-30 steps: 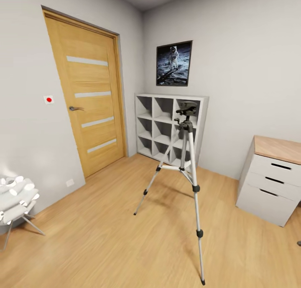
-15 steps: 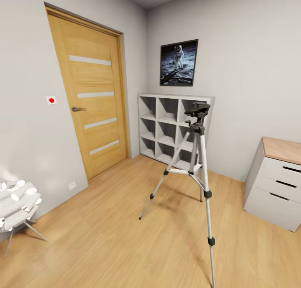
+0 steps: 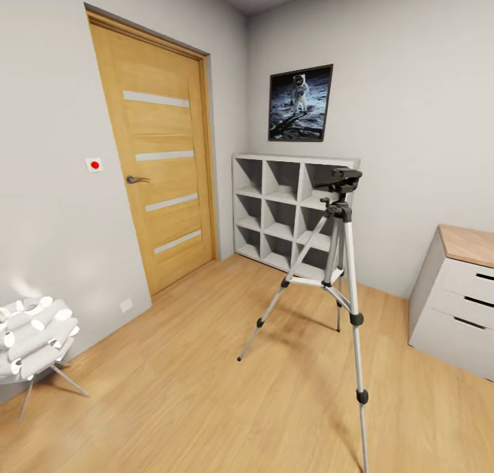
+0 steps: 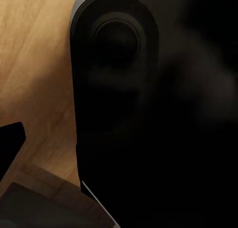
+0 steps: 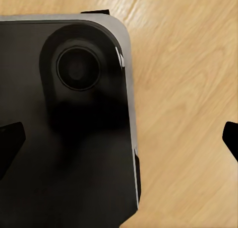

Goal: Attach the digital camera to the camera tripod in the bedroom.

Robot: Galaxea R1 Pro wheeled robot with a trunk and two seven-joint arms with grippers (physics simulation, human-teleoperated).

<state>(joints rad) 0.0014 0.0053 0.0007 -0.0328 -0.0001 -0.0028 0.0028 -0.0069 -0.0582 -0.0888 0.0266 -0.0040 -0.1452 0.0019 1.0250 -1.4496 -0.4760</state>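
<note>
The camera tripod [image 3: 356,318] stands on the wood floor right of centre in the head view, its silver legs spread and its black pan head [image 3: 339,178] bare. The digital camera is out of view. The bedroom shows its oak door [image 3: 161,185] and white cube shelving [image 3: 281,212]. In the right wrist view my right gripper [image 5: 119,141] is open over the floor and the robot's black base, with nothing between its fingertips [image 5: 10,143]. In the left wrist view my left gripper [image 4: 119,143] looks open, one fingertip [image 4: 10,143] at the edge, the other lost against the dark base.
A white drawer unit with a wooden top [image 3: 460,301] stands at the right. A white lamp made of tubes sits by the left wall. A moon poster [image 3: 300,104] hangs over the shelving. Open floor lies between me and the tripod.
The whole head view has shifted, so the camera has moved; the tripod now sits further right and looks a little nearer. Nothing in the room itself has moved.
</note>
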